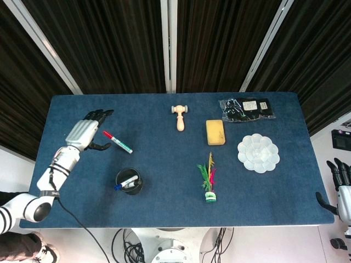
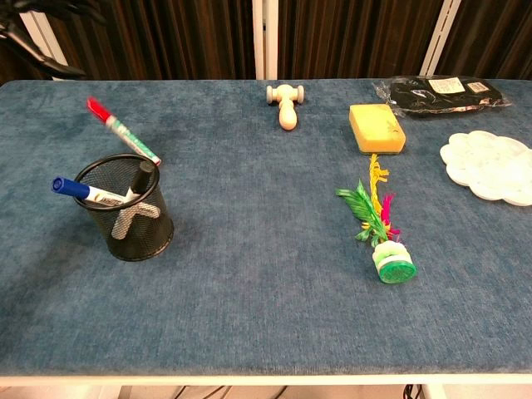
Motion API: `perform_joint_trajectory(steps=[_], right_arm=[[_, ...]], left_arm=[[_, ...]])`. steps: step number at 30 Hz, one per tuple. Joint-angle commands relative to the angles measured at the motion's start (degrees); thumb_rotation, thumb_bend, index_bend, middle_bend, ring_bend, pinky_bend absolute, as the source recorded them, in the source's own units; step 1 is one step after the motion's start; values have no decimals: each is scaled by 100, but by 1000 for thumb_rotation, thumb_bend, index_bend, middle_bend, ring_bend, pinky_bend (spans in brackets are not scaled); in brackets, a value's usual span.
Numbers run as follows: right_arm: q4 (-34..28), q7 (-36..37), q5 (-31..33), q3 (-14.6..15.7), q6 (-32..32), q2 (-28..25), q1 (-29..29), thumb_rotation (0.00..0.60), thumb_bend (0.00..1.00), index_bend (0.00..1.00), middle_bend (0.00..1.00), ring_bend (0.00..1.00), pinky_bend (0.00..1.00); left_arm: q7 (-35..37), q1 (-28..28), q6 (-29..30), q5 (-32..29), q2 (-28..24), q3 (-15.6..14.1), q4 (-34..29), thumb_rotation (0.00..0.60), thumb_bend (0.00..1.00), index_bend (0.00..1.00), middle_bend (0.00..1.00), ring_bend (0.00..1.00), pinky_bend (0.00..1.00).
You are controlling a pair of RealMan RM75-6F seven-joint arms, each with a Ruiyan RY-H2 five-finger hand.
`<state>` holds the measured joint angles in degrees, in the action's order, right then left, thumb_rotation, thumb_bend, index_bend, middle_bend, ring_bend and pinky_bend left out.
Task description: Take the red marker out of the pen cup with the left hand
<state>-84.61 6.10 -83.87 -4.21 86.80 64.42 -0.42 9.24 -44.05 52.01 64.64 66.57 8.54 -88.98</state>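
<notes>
We see the red marker (image 1: 117, 142) tipping down onto the blue table (image 1: 164, 181), out of the pen cup (image 1: 129, 181) and a little beyond it toward the far left corner, its red cap pointing at our left hand (image 1: 83, 133). That hand hovers just beside the cap with its fingers spread and nothing in them; we judge it to be clear of the marker, though the head view is too small to rule out a light touch. Our right hand (image 1: 343, 186) hangs off the table's right edge, fingers apart and idle. The cup holds a blue marker (image 2: 83, 192) and a dark one (image 2: 137, 187) leaning inside the mesh. As for handling, the red marker looks light, stiff and smooth-barrelled, so we expect it to roll on the cloth and to slip under a loose pinch. The best hold is probably across the middle of the barrel, thumb against a finger, rather than on the tapered cap end. With the marker coming to rest outside the cup, the task looks essentially done.
</notes>
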Motion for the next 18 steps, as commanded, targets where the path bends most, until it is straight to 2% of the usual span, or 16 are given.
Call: perform_joint_trajectory(steps=[1,5,11,14,16,18], right_arm=[[-23,-6,-12,-6,23,-5,0,600,236,0,0,0,0],[11,14,5,-2,19,6,-9,600,236,0,0,0,0],[122,95,-2,-47,232,102,-87,600,236,0,0,0,0],[140,65,-84,-32,327,142,-109,600,236,0,0,0,0],[136,24,-123,-15,327,155,-101,600,236,0,0,0,0],[118,-60,-156,11,293,164,-82,600,236,0,0,0,0]], left_arm=[[-96,252,311,163,-289,-28,-212,600,223,0,67,0,63],[-563,687,924,547,-652,-276,-470,600,224,0,53,0,56],[-1640,1825,2415,1358,-805,-1008,-783,600,224,0,46,0,19],[-2022,2511,3354,1741,-544,-1274,-473,600,224,0,41,0,6],[-1892,2887,3800,2021,-376,-1458,-29,600,225,0,38,0,1],[-1871,3113,4103,2133,-214,-1454,168,600,224,0,35,0,0]])
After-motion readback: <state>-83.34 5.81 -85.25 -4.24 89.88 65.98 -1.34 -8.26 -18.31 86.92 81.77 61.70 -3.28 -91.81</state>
